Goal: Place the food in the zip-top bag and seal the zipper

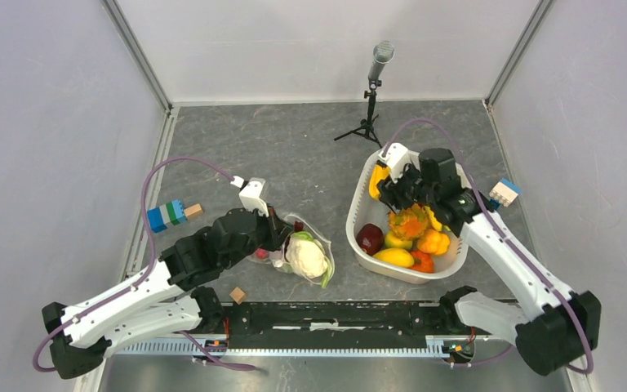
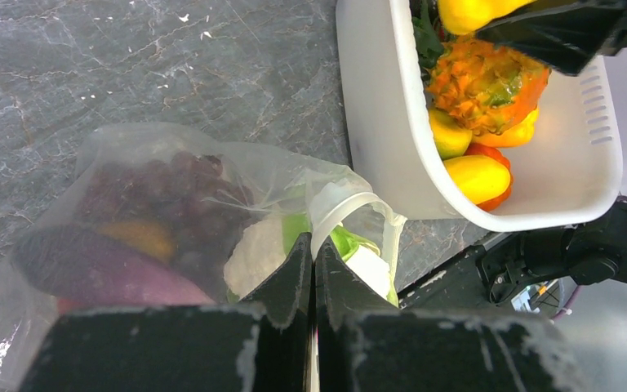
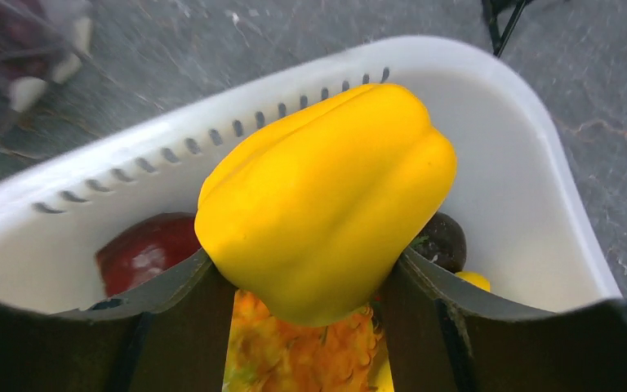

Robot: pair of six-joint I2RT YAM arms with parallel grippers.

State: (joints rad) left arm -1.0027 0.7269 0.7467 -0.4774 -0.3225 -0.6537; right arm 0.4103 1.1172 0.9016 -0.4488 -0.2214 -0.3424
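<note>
Yellow pepper (image 3: 326, 204), glossy, between right fingers (image 3: 171, 327); crinkly bag (image 2: 155, 163) rim pinched between left fingers (image 2: 282, 286)

A: What is the zip-top bag (image 2: 155, 155) made of?
B: Thin clear plastic film, crinkled, with glossy glints along the folds. The yellow pepper (image 3: 326, 204) is smooth plastic with a soft sheen.
A: And the basket (image 3: 498, 106)?
B: White plastic, smooth and faintly shiny. The pineapple (image 2: 486, 82) looks rough and bumpy.
A: The tabletop (image 2: 131, 65)?
B: Grey, stone-veined, matt. The left gripper (image 2: 312, 245) is matt black plastic, scuffed pale along its edges. The right gripper (image 3: 302, 261) is the same dull black, a little smoother.
A: Anything metal?
B: The microphone (image 1: 382, 53) head is a fine silvery mesh.
</note>
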